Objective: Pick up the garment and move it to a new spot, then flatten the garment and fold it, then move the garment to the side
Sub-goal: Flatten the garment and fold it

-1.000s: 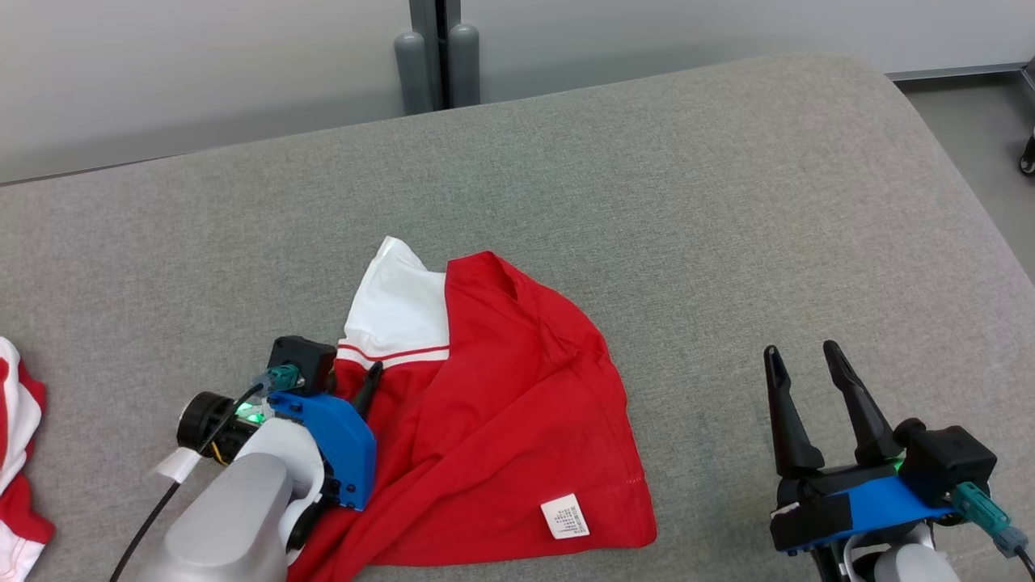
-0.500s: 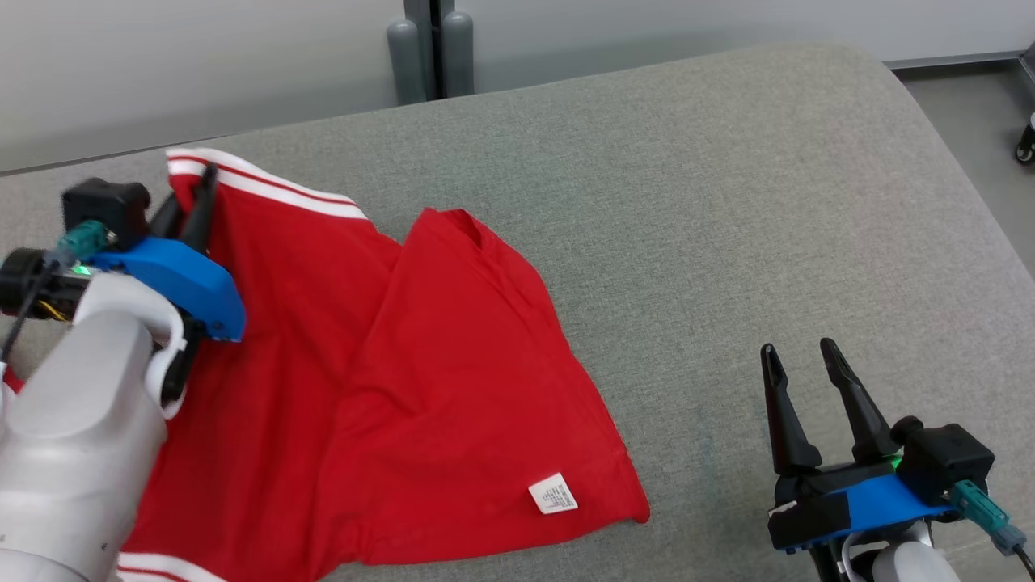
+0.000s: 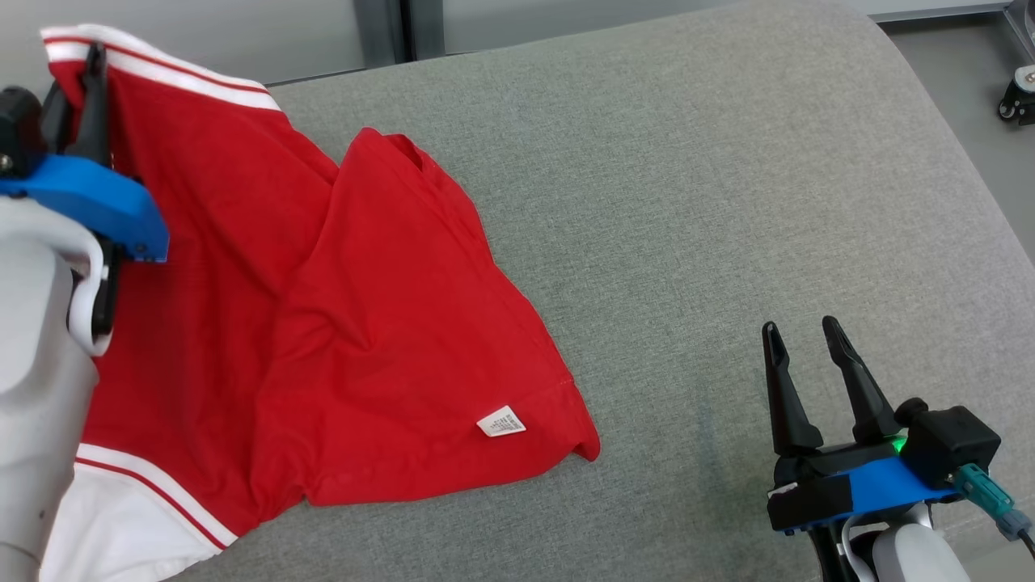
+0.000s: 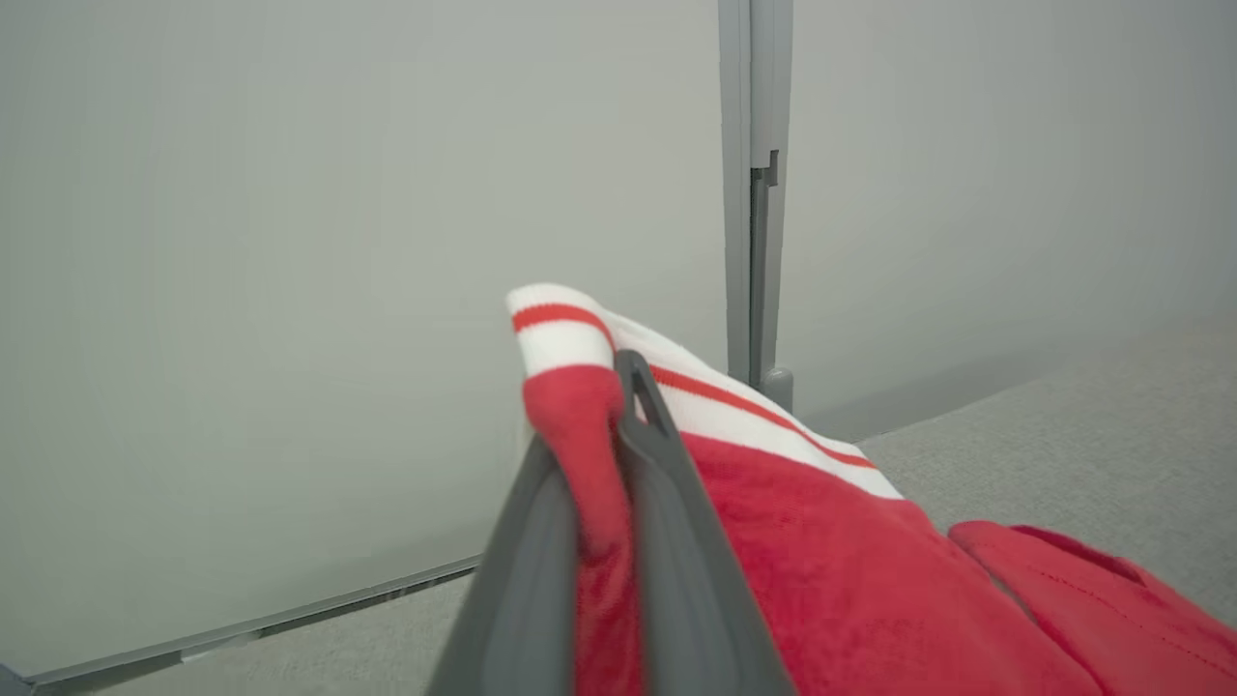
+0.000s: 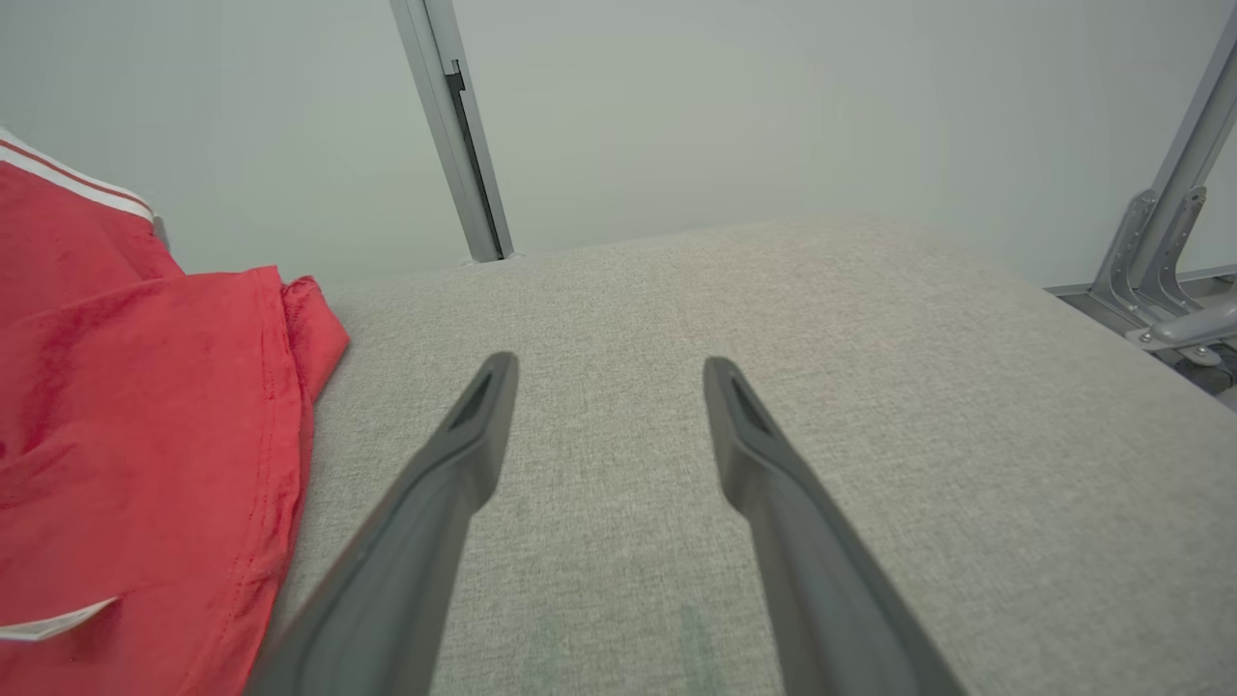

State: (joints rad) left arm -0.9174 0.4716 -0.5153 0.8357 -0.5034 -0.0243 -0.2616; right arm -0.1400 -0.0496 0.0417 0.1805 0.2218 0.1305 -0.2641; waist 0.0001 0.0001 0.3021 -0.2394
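Garment position: You will find the red garment (image 3: 323,323) on the left half of the padded table (image 3: 687,202). Its white-striped edge (image 3: 162,73) is raised above the table's far left, and the rest is draped on the surface.
Long axis: It runs diagonally across the table, from the raised edge at far left to the hem corner (image 3: 594,449), which points to the table's near right.
Care label (image 3: 501,422): White, face up, just inside that corner.
Left gripper (image 3: 85,69): Fingers pressed together, pinching the striped edge, with red cloth bunched between them.
Right gripper (image 3: 800,325): Fingers spread with nothing between them, over the table's near right and well apart from the garment.
Edges: The table's right edge is rounded. A grey post (image 4: 754,193) stands at its far edge.
Open room: Bare grey surface runs from the hem to the table's right edge.
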